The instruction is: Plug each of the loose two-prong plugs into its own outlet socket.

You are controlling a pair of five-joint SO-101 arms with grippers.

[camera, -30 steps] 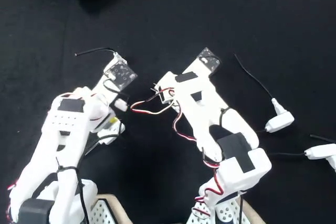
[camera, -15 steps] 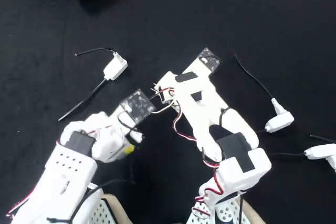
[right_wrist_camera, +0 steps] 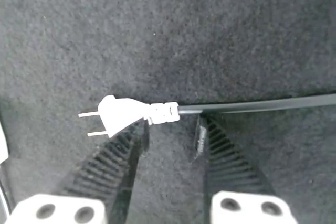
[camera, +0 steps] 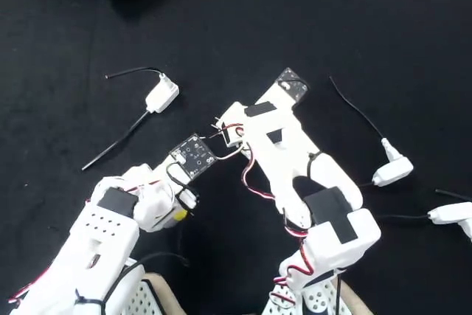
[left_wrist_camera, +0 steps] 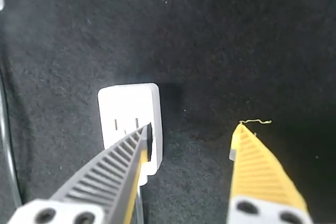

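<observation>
Right claw is apart and clamped on nothing. Its tips sit on either side of the collar where the black cord enters the two-prong plug. The plug lies flat on the worktop with its prongs pointing away from the cord and clear of the tips. My read: this is lined up for a grab on the rear of the body, which leaves the prongs free for insertion. Left claw is also apart, with nothing between its tips. The white outlet socket lies slots-up, just beside the grey tip and outside the gap. It looks like the left side is there to pin or steady the socket, but it needs to shift over before closing or it will only nudge the block. The socket looks light and will probably slide on the cloth if it is not held. In the high view, three more corded white pieces lie loose: one beyond the left arm and two out to the right. I can't tell which are plugs and which are sockets. No insertion done here yet.
</observation>
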